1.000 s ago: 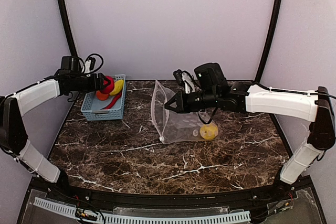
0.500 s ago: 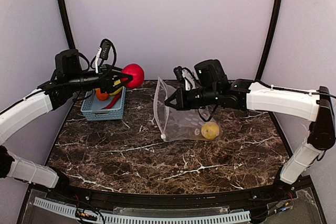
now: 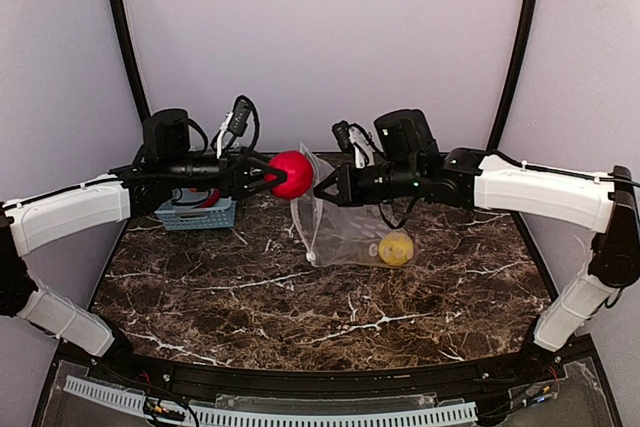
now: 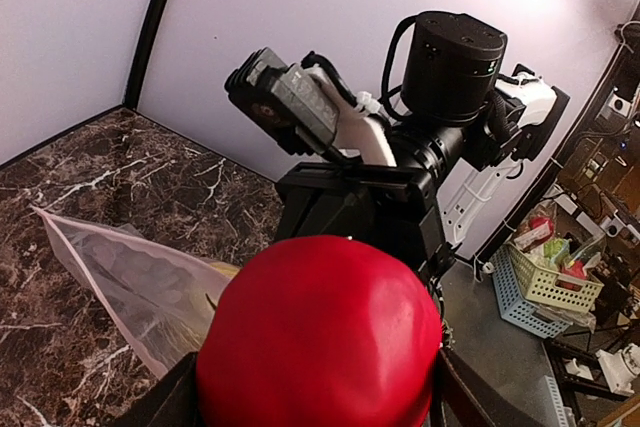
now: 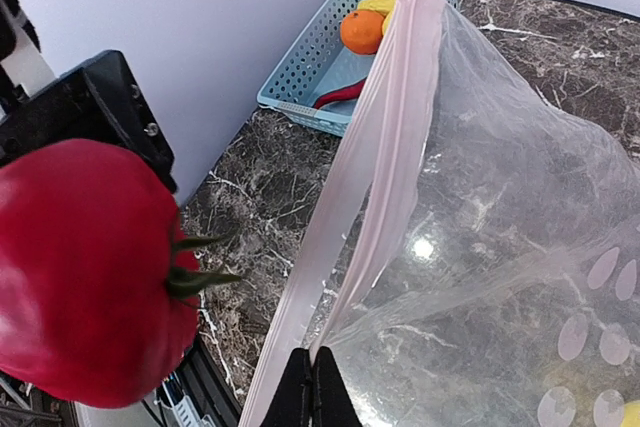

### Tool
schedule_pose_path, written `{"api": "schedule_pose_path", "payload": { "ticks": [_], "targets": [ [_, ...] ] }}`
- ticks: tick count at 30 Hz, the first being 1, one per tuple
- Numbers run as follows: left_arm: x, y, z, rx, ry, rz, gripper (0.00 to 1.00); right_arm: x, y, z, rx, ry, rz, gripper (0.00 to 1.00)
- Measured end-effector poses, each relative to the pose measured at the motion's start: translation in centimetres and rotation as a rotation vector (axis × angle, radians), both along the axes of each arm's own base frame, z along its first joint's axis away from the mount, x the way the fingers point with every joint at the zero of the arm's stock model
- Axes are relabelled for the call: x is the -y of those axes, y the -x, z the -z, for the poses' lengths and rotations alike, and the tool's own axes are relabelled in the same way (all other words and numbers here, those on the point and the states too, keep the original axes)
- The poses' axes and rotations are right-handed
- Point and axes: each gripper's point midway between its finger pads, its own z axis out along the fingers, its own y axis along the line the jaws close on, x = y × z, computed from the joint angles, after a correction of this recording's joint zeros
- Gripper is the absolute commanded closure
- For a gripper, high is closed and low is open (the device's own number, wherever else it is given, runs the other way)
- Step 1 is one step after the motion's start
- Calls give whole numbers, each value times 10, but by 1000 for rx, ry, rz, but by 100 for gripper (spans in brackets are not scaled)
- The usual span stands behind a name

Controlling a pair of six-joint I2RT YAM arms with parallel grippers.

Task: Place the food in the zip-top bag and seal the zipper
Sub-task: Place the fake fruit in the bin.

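Left gripper (image 3: 272, 175): clenched on the round red piece (image 3: 293, 174), which I hold in the air just beside the mouth of the zip-top bag (image 3: 350, 232). Right gripper (image 3: 323, 195): pinched shut on the bag's film at the pink zipper (image 5: 385, 137), raising that edge, I judge to present the mouth to the incoming piece. One yellow piece (image 3: 396, 248) lies inside the bag. The orange ball (image 5: 362, 31) and chili (image 5: 338, 95) lie in the basket (image 5: 300, 67).
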Motion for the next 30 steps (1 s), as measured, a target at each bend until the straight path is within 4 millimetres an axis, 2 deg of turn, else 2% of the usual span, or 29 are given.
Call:
{"api": "schedule_pose_path", "payload": {
  "ticks": [6, 17, 24, 26, 30],
  "targets": [
    [12, -6, 22, -72, -20, 14, 34, 1, 4, -15, 19, -34, -18, 100],
    [15, -14, 36, -95, -68, -19, 35, 7, 2, -6, 17, -11, -11, 100],
    [17, -26, 44, -102, -140, -76, 36, 12, -4, -1, 23, 8, 11, 100],
    [15, -32, 53, -115, -175, -113, 36, 11, -3, -2, 23, 4, 3, 100],
    [9, -44, 88, -175, -269, -185, 37, 3, 7, -15, 43, -42, -46, 100]
  ]
}}
